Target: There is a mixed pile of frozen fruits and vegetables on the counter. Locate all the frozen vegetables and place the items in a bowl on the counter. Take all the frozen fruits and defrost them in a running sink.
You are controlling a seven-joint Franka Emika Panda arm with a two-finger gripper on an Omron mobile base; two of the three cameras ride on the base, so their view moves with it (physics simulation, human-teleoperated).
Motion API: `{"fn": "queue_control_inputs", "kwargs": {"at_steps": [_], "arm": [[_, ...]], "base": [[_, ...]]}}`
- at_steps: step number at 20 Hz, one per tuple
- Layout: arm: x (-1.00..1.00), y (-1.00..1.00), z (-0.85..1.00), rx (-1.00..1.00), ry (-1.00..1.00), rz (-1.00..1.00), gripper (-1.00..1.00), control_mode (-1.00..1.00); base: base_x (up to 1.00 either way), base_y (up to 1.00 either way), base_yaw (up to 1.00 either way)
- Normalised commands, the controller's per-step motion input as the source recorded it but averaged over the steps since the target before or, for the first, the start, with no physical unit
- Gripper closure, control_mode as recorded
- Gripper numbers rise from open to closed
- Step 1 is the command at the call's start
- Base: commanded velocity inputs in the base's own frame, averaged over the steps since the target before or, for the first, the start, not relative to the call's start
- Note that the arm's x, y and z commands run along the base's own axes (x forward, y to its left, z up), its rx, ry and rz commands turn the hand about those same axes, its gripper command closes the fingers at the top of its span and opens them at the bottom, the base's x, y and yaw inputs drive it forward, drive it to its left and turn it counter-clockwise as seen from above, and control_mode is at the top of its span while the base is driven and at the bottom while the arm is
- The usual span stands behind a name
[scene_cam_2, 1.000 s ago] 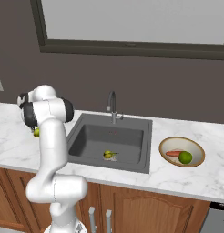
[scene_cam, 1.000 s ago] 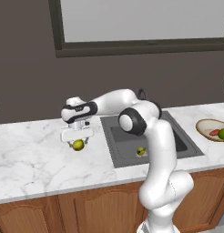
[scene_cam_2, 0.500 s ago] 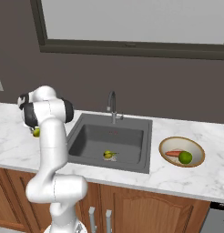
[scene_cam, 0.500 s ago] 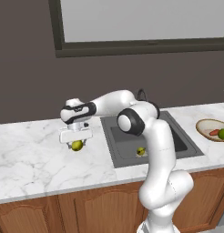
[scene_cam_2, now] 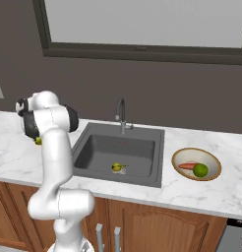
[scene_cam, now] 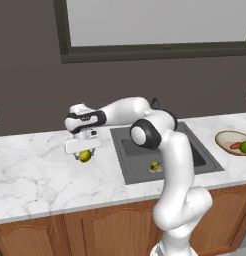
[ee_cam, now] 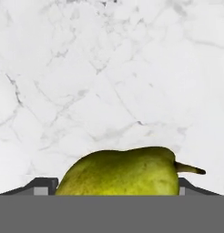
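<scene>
Pear point(ee_cam: 120, 172) sitting right between the jaws, long axis lying across them, stem pointing to one fingertip point(ee_cam: 185, 185). Gripper point(scene_cam: 84, 153) down over it on the worktop point(scene_cam: 35, 170), left of the sink point(scene_cam: 205, 159), toward the back edge. Jaws look closed in on the pear's sides, fruit filling the gap; lift-off from the marble can't be confirmed. Sink already holds the yellow-green ball point(scene_cam_2: 116, 167), near the front wall. Bowl point(scene_cam_2: 180, 156) on the worktop's right end holds carrot point(scene_cam_2: 187, 166) and green ball point(scene_cam_2: 200, 170). Next, probably: lift, carry right, drop in basin.
</scene>
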Motion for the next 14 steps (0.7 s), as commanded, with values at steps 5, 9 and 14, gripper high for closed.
{"fn": "queue_control_inputs", "kwargs": {"at_steps": [5, 9, 14], "arm": [[-0.27, -0.16, 0.55, -0.08, -0.19, 0.00, 1.00, -1.00], [-0.42, -0.30, 0.37, 0.00, -0.23, -0.09, 1.00, -1.00], [-0.23, -0.48, 0.37, 0.03, -0.17, -0.10, 1.00, -1.00]], "base": [[0.00, 0.00, 0.00], [0.00, 0.00, 0.00], [0.00, 0.00, 0.00]]}}
